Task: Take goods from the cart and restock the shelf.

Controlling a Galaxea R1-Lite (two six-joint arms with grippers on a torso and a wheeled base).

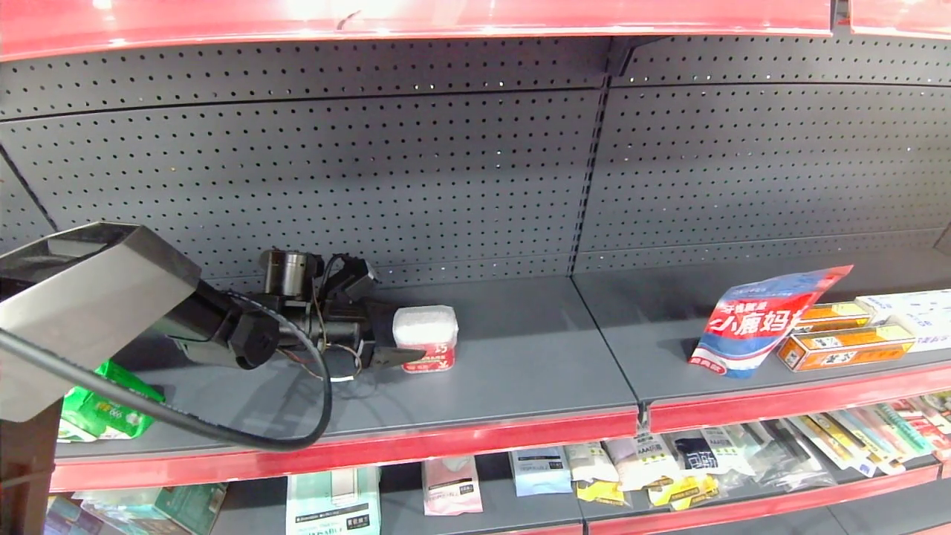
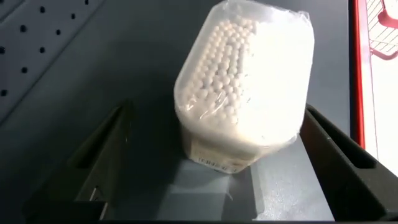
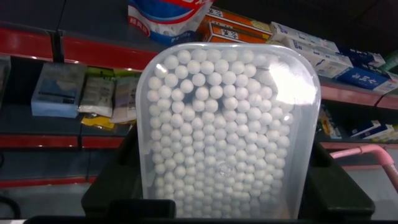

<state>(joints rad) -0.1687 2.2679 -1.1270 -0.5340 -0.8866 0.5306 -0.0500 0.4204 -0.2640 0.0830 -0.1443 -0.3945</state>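
A clear box of white cotton swabs (image 1: 425,338) stands on the grey middle shelf (image 1: 520,357), left of the shelf's centre. My left gripper (image 1: 401,336) is around it from the left and is open. In the left wrist view the box (image 2: 249,93) sits between the two fingers (image 2: 106,162), with a gap on one side and the other finger close against it. My right gripper (image 3: 227,183) is shut on a second, similar box of cotton swabs (image 3: 227,112), held in front of the shelving.
On the right of the same shelf lean a red and blue bag (image 1: 758,319), orange boxes (image 1: 839,345) and a white box (image 1: 910,312). Green packs (image 1: 104,412) lie at the far left. The lower shelf (image 1: 669,461) holds several packets. A pegboard wall (image 1: 446,171) backs the shelf.
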